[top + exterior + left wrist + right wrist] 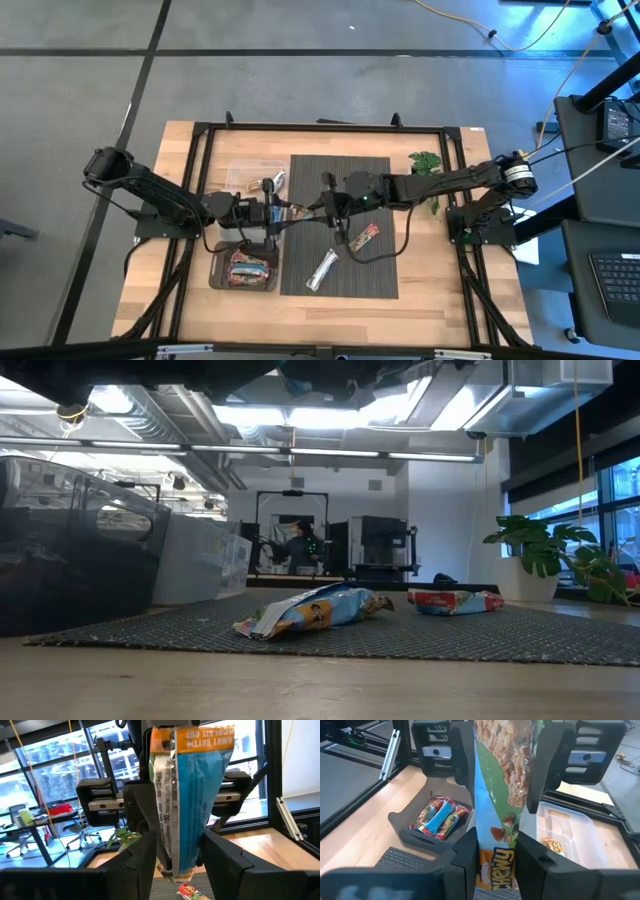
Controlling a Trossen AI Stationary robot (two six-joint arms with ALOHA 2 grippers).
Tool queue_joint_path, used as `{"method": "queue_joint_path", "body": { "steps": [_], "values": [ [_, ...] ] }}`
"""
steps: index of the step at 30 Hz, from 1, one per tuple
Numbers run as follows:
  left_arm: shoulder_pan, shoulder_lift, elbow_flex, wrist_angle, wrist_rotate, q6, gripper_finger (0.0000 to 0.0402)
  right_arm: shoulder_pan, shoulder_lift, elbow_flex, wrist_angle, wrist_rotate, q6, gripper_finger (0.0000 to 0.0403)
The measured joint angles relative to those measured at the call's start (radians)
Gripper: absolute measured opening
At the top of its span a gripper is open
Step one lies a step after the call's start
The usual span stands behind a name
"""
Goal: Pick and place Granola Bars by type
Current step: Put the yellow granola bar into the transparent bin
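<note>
Granola bar [192, 795] gripped at both ends — above the dark mat [340, 260].
Left gripper [175, 852] and right gripper [495, 852] each have fingers clamped on it; more bars fill the dark bin [415, 832] — two lie on the mat.
</note>
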Motion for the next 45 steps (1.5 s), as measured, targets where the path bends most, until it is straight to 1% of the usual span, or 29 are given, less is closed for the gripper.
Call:
{"method": "queue_joint_path", "body": {
  "steps": [3,5,8,10,13,16,18,23,25,29,31,35,45],
  "values": [
    [0.0,0.0,0.0,-0.001,0.013,-0.002,0.0145,0.0,0.0,0.0,0.0,-0.001,0.0,0.0108],
    [0.001,0.0,0.0,-0.001,0.046,-0.003,0.0149,0.001,0.0,0.0,0.0,-0.003,0.0,0.0108],
    [0.001,0.0,0.0,0.001,0.094,0.003,0.0161,0.001,0.0,0.0,0.001,-0.003,0.0,0.0108],
    [0.001,0.0,0.0,0.001,0.105,0.018,0.0172,0.001,0.0,0.0,0.002,-0.003,0.0,0.0108],
    [0.0,0.0,0.0,0.001,0.091,0.032,0.0189,0.001,0.0,0.0,0.012,-0.003,0.0,0.0108],
    [0.0,0.0,0.0,0.001,0.045,0.022,0.0199,0.001,0.0,0.0,0.027,-0.003,0.0,0.0108],
    [0.0,0.0,0.0,0.0,0.022,-0.002,0.0201,0.001,0.001,0.0,0.029,-0.003,0.0,0.0108],
    [0.0,0.0,0.001,0.0,0.047,-0.003,0.0198,0.0,0.032,0.001,0.077,-0.003,-0.002,0.0108],
    [0.0,0.0,0.001,0.001,0.046,-0.003,0.0197,0.0,0.039,-0.001,0.067,-0.003,-0.003,0.0108],
    [0.0,0.0,0.001,-0.006,0.008,-0.003,0.0196,0.0,0.047,0.0,0.1,-0.003,-0.004,0.0108],
    [0.0,0.0,0.001,-0.006,-0.013,-0.003,0.0192,0.0,0.047,0.0,0.102,-0.001,-0.005,0.0108],
    [0.0,0.0,0.001,-0.001,-0.022,-0.005,0.0171,-0.001,0.047,0.0,0.11,0.001,-0.004,0.0108],
    [-0.001,0.0,0.001,0.0,-0.019,-0.007,0.0085,-0.001,0.047,0.0,0.106,0.007,-0.008,0.0108]
  ]
}}
